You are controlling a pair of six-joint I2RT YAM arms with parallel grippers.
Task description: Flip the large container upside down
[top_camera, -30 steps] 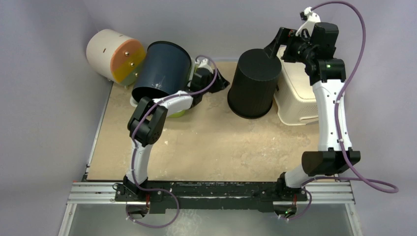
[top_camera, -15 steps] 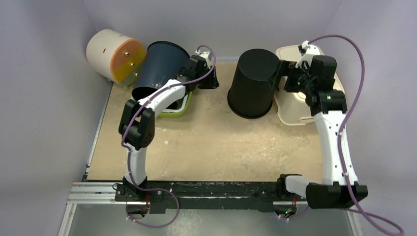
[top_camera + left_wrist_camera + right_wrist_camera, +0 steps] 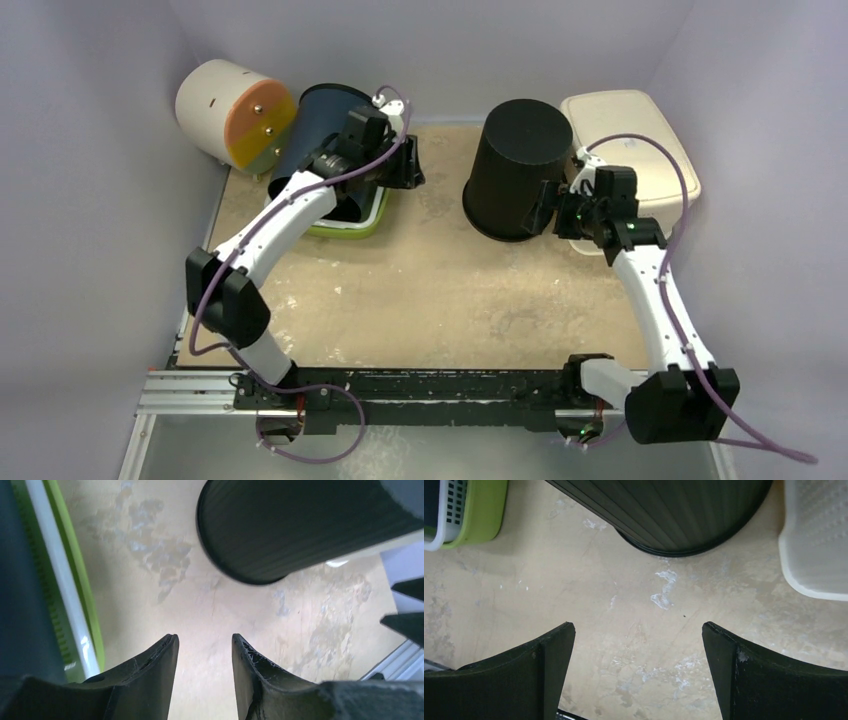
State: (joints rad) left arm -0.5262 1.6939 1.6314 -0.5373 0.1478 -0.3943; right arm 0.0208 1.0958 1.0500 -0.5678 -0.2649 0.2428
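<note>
The large black container (image 3: 518, 170) stands mouth-down near the desk's far edge, right of centre. The flip looks done, though I cannot tell whether its rim sits fully flat. The right gripper (image 3: 638, 626) is spread wide and empty just beside it. The left gripper (image 3: 203, 637), slightly parted, holds nothing near the green basket (image 3: 350, 225). The next move calls for backing both arms away without nudging the container.

A cream drum (image 3: 222, 110) lies at ten o'clock, a navy bin (image 3: 322, 115) on a green basket (image 3: 345, 229) at eleven, a white tub (image 3: 640, 120) at two.

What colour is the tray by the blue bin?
Lime green tray, white insert; clearest in the right wrist view.
</note>
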